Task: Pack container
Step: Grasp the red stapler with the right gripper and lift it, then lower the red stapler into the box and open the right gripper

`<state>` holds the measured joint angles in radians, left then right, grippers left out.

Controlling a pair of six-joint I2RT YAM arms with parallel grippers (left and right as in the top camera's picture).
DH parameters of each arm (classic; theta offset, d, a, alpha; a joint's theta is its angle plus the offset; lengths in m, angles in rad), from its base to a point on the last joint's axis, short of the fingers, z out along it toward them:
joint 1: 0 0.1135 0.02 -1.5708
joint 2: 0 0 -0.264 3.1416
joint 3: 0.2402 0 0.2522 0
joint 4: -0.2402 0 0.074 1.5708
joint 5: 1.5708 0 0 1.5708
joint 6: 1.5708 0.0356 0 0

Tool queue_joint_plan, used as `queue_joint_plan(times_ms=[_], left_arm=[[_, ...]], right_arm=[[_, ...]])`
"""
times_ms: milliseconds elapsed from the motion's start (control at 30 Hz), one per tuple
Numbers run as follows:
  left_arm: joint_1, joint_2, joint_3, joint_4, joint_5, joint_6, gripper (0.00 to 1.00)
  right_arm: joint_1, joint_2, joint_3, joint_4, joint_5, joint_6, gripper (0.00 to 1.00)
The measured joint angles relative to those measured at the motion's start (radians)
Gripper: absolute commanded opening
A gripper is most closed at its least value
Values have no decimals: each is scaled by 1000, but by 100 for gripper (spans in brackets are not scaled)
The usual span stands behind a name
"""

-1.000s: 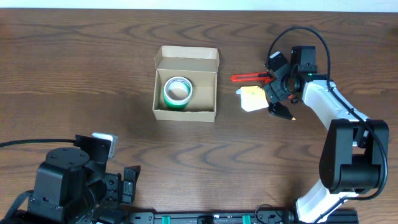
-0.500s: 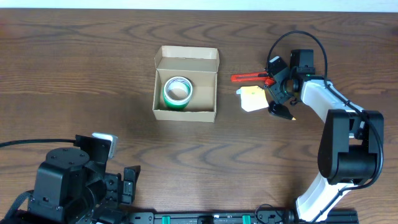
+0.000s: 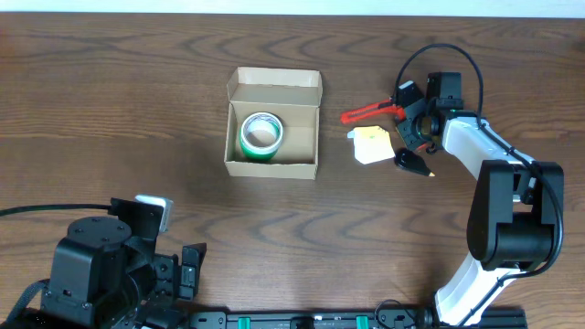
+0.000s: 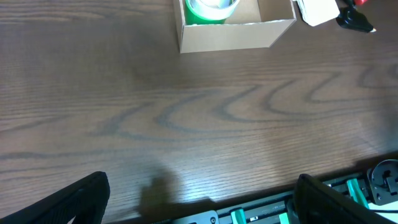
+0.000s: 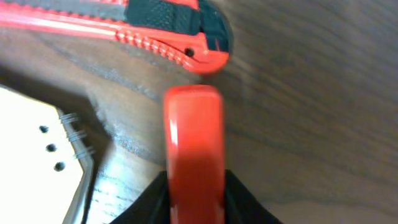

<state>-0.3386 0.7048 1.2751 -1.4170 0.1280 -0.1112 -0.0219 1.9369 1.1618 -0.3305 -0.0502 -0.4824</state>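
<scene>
Looking down at the table, the container [image 3: 272,167] sits about mid-table with its lid flap open and a green tape roll [image 3: 261,134] inside. The right gripper [image 3: 413,119] is off to its right, next to a red utility knife [image 3: 364,114] and a pale notepad [image 3: 372,144], and looks pinched on a red piece [image 5: 193,143]. The left gripper [image 4: 202,180] hangs near the front edge, fingers wide apart.

On the brown wooden bench [image 3: 137,110] we find the small tan cardboard box [image 3: 274,163] near the middle, with the green tape roll [image 3: 261,134] inside, toward its left wall. Right of the box lies the pale spiral notepad [image 3: 371,144]. The red utility knife [image 3: 366,113] lies behind the notepad, and the small black object [image 3: 413,163] just right of it. A short red bar [image 5: 193,143] sits between the jaws of the right gripper [image 5: 193,193], just before the knife's end.
</scene>
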Motion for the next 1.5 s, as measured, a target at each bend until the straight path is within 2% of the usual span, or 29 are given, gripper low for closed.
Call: queue_joint_plan(times_ms=[100,167,367,700,933,1067,1233,1500], left_arm=[[0,0,0,0,0,0,95],[0,0,0,0,0,0,95],[0,0,0,0,0,0,95],[0,0,0,0,0,0,95],[0,0,0,0,0,0,95],[0,0,0,0,0,0,95],[0,0,0,0,0,0,95],[0,0,0,0,0,0,95]], right_arm=[[0,0,1,0,0,54,19],[0,-1,3,-1,-1,87,14],[1,-47,20,-23,-8,167,11],[57,-398,91,-12,-86,283,3],[230,-563,96,-43,-116,464,1],[372,-562,96,-71,-102,605,2],[536,-506,96,-156,76,846,2],[685,-337,96,-139,277,1122,2]])
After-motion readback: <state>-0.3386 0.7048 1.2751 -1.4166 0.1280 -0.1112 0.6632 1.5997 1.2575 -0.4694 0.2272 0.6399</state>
